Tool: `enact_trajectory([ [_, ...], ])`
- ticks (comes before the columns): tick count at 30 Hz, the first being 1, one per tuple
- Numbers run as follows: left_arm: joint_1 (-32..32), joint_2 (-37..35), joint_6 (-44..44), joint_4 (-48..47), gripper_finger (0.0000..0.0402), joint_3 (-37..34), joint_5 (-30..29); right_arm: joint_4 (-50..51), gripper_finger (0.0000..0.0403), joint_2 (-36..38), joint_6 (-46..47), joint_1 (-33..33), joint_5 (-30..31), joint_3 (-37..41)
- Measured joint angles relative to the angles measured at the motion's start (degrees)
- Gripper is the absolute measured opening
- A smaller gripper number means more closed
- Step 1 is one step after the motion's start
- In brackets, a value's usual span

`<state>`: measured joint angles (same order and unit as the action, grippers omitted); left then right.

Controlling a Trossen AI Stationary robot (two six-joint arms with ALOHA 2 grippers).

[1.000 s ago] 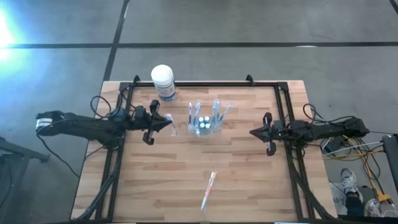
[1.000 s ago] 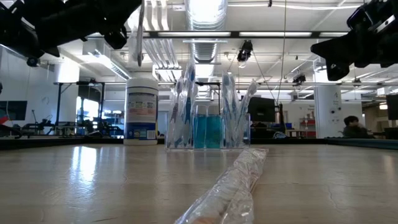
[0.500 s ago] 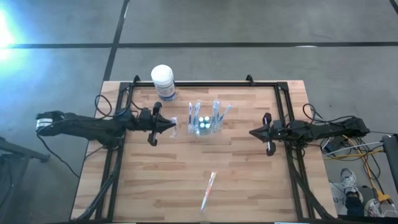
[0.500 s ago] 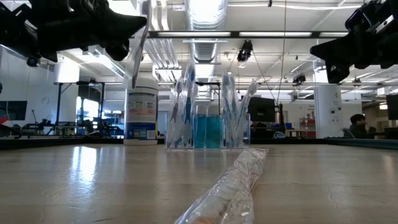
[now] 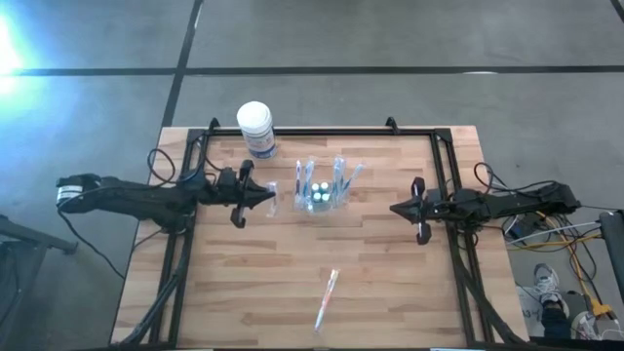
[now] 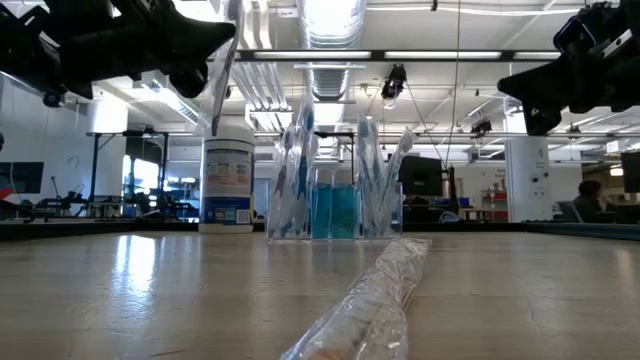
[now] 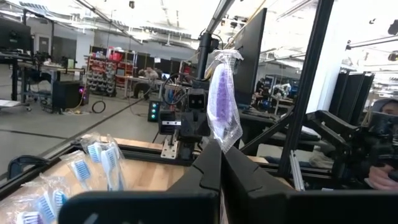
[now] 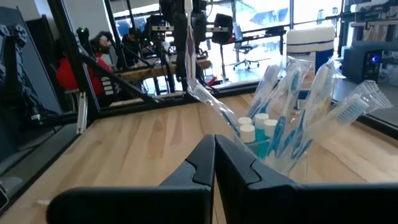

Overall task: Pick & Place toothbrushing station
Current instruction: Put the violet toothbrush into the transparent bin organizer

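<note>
Count on the surface [image 5: 390, 283]: one clear holder [image 5: 321, 202], one white tub [image 5: 256, 129], one wrapped toothbrush lying loose [image 5: 327, 298]. One further wrapped toothbrush [image 5: 272, 196] is held off the surface in the left gripper [image 5: 267, 195]. Wrapped toothbrushes standing in the holder: several, exact number cannot be told. Small white-capped bottles in the holder: four [image 8: 255, 127]. Arms: two. Grippers: two, the second being the right gripper [image 5: 396, 209].

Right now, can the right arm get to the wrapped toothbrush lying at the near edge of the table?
Probably yes. The right claw hangs shut and empty, and only bare table lies between it and the wrapped toothbrush. The holder stands off that path.
</note>
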<state>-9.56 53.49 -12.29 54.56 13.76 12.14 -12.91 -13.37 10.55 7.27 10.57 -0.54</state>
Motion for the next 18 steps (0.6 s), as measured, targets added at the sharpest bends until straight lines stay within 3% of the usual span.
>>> enact_trajectory([
  [6, 0.0, 0.0, 0.3, 0.8, 0.0000, 0.0, 0.5, -4.2, 0.0008, -0.3, -1.2, 0.0, 0.1, 0.0],
  [10, 0.0, 0.2, 2.1, 1.6, 0.0000, 0.2, 8.1, -5.5, 0.0008, -0.3, -1.7, 0.0, 0.1, 0.0],
  [16, -0.2, 0.8, 2.7, 1.1, 0.0000, 0.4, 8.8, -6.1, 0.0008, -0.3, -3.2, 0.0, 0.1, 0.0],
  [18, -0.2, 1.1, 5.8, 1.4, 0.0000, 0.4, 11.7, -6.2, 0.0008, -0.3, -3.9, 0.0, 0.1, 0.0],
])
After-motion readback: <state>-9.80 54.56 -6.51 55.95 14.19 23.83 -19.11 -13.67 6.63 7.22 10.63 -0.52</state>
